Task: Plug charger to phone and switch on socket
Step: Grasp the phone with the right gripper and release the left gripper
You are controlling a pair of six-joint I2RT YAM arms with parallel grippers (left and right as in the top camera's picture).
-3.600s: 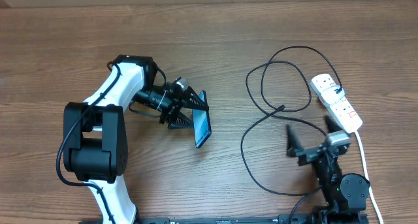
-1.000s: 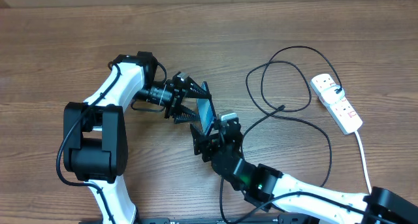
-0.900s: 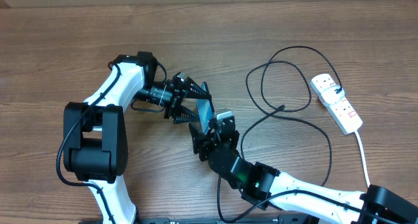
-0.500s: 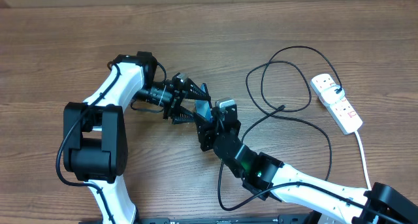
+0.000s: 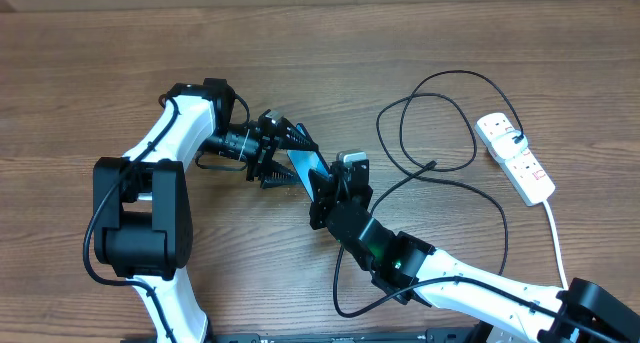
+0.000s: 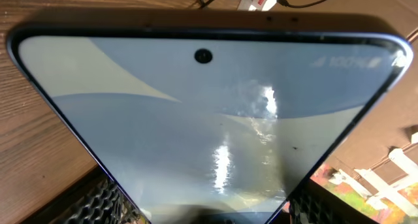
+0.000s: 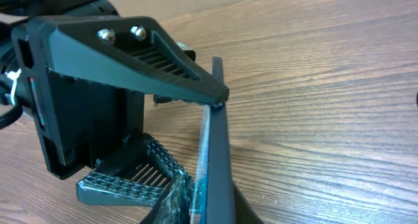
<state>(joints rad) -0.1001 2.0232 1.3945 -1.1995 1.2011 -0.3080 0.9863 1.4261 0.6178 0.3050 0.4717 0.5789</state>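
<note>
- Phone (image 5: 303, 165) is sitting near the centre of the overhead frame, turned up on edge above the table (image 5: 100, 63), its pale blue screen filling the left wrist view
- Left gripper (image 5: 293, 161) is pinching it across its width: one black finger (image 7: 130, 48) is pressing on the upper edge and the meshed pad (image 7: 124, 178) is bearing on the lower one, so the jaws are standing wide apart but loaded
- Right gripper (image 5: 320, 188) is sitting right against the phone, just lower right of centre; in its own wrist view the thin edge is running between blurred fingers, and I cannot tell whether they are squeezing it or only straddling it
- As an object the phone is looking rigid, thin and glass-slick, so a hold on the long side edges is seeming safest, sparing the screen and leaving the port end free
- Charger (image 5: 455, 74) is lying in loose loops on the right of the frame, held by neither arm, its connector tip (image 5: 432, 164) resting on the wood well apart from the phone
- That cable is probably going to behave as a light, limp thing; gripping just behind the tip, where it is stiffest, is looking like the way to steer it into the port
- Socket (image 5: 515, 158) is lying at the far right, a black plug sitting in it, with neither arm touching its switches
</note>
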